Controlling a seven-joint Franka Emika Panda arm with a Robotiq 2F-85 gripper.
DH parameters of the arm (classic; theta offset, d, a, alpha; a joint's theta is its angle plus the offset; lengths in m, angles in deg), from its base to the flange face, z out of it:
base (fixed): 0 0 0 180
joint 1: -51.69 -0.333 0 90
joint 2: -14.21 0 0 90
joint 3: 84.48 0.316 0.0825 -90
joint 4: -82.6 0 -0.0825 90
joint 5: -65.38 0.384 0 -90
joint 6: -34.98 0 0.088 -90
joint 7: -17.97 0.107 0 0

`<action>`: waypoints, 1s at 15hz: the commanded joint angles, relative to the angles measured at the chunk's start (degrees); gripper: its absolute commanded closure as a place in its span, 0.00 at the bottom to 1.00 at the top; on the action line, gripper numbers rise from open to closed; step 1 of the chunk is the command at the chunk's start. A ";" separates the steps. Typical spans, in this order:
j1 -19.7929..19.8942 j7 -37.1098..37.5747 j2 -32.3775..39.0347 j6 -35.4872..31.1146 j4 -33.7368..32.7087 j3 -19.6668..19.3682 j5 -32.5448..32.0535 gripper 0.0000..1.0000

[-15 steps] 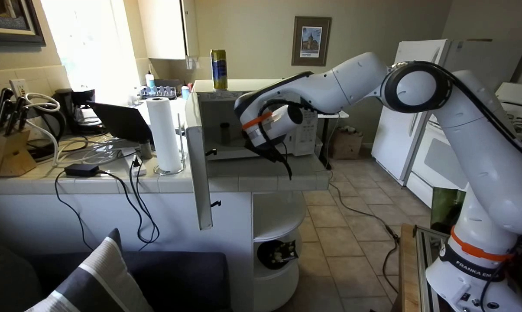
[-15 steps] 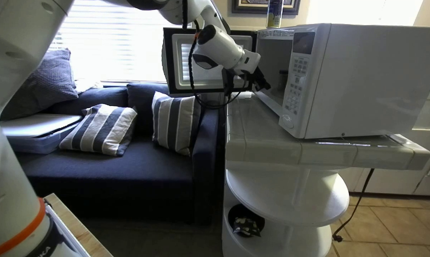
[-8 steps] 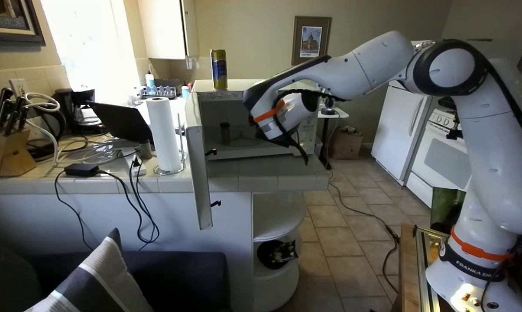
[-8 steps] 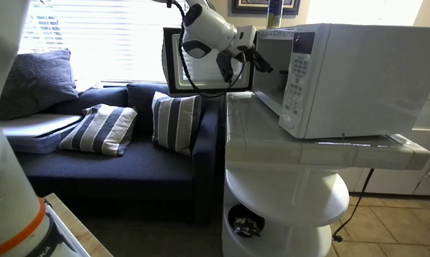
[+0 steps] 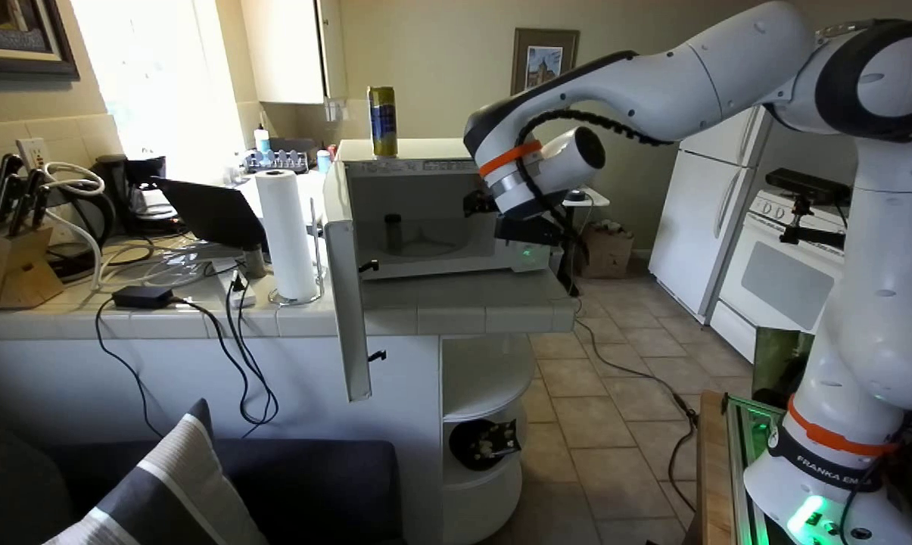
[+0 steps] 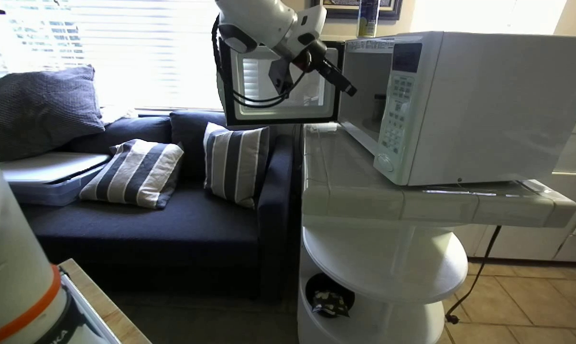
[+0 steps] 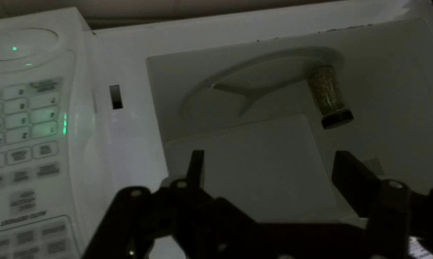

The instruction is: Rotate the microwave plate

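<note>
– Where's the microwave (image 5: 433, 197), in an exterior view?

– On the bench (image 5: 456, 319), its door (image 5: 347, 288) out at the left, a paper roll (image 5: 287, 235) left of the door, a knife block (image 5: 17, 265) further left

– And in it?

– A plate (image 7: 295, 53), with a jar (image 7: 326, 90) on it, by the edge

– On top?

– A can (image 5: 383, 121), towards the left. The gripper (image 7: 269, 156) is before the microwave

– Under the bench?

– Shelves (image 5: 486, 387), a bowl (image 5: 465, 446) on one, holding a packet (image 5: 499, 439); a sofa (image 5: 334, 484) in front, a cushion (image 5: 175, 484) on it
</note>
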 commanded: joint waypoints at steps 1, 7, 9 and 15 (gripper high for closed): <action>0.95 -12.96 -5.51 -0.25 0.80 1.44 12.22 0.00; 1.02 -34.32 -10.96 -1.29 -4.47 0.43 28.87 0.00; 1.33 -39.84 -12.65 -0.52 -5.91 -0.53 30.87 0.00; 1.32 -40.76 -13.44 -0.25 -6.09 -1.01 29.55 0.00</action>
